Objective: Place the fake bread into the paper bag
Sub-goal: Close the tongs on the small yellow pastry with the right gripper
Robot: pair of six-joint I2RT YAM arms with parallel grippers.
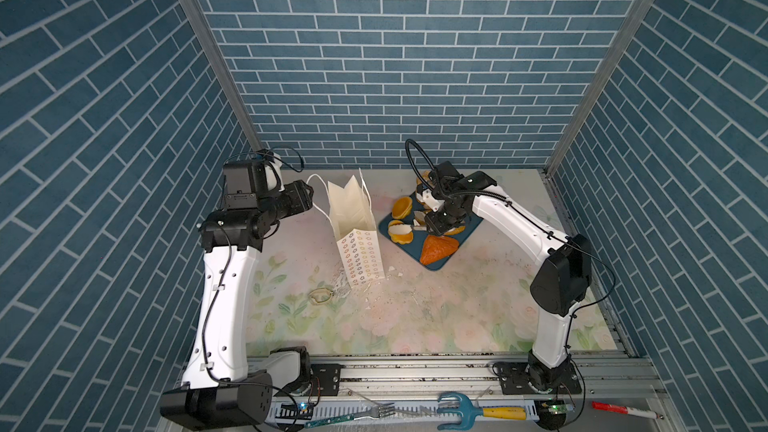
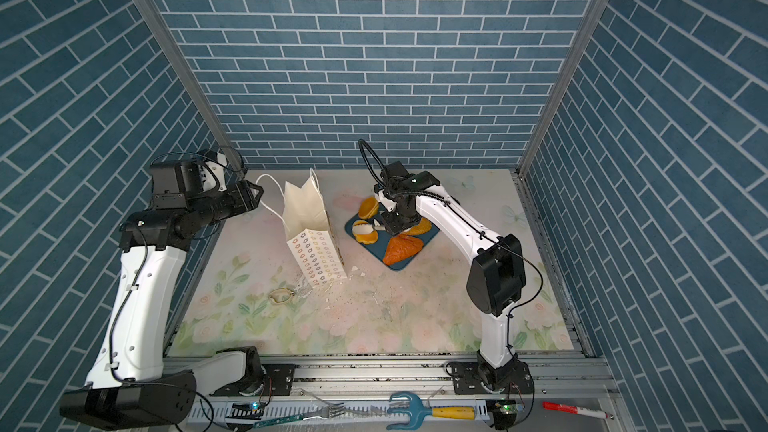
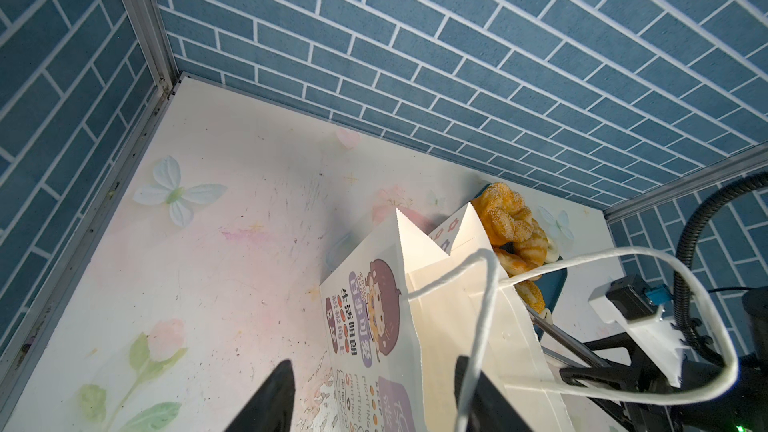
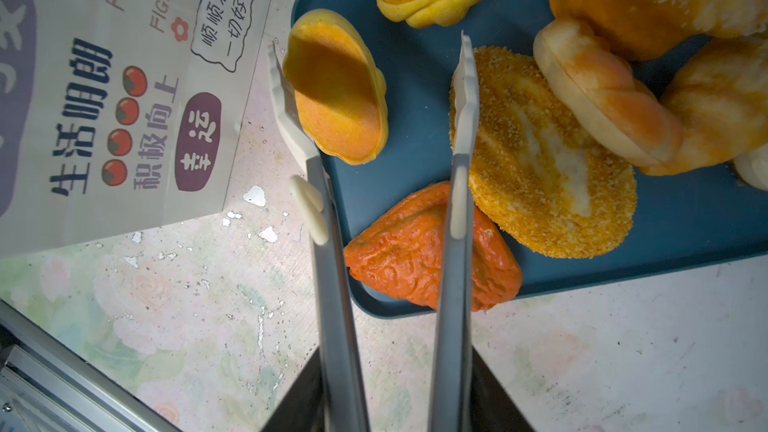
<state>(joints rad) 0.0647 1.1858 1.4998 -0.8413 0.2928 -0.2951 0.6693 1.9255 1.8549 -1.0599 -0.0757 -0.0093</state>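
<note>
The right pincer (image 4: 397, 351) is partly closed and squeezes a pair of metal tongs (image 4: 332, 284) with white tips. The tongs stand open. One tip touches the side of a round bun (image 4: 336, 89), which leans on its edge at the rim of the blue tray (image 4: 415, 151). The other tip sits over the oval loaf (image 4: 548, 168). An orange triangle (image 4: 415, 259) lies under the tongs.

The left pincer (image 3: 374, 363) is partly open and holds nothing. It is at the top of the paper bag (image 3: 457, 309), and the bag's white cord handle (image 3: 482, 309) runs across one of its fingers (image 3: 482, 392).

The fake bread (image 1: 438, 249) is all on the tray, just beside the bag. In both top views the bag (image 1: 353, 218) stands up on the bench (image 1: 436, 309) with its mouth open.

The bag's front shows a cartoon girl (image 3: 382, 297). It says "FIGHTING" many times, and the Chinese words 生活明朗, 积极向上 and 幸运. A speech bubble reads 顺顺利利 and, I think, 一切好运.
</note>
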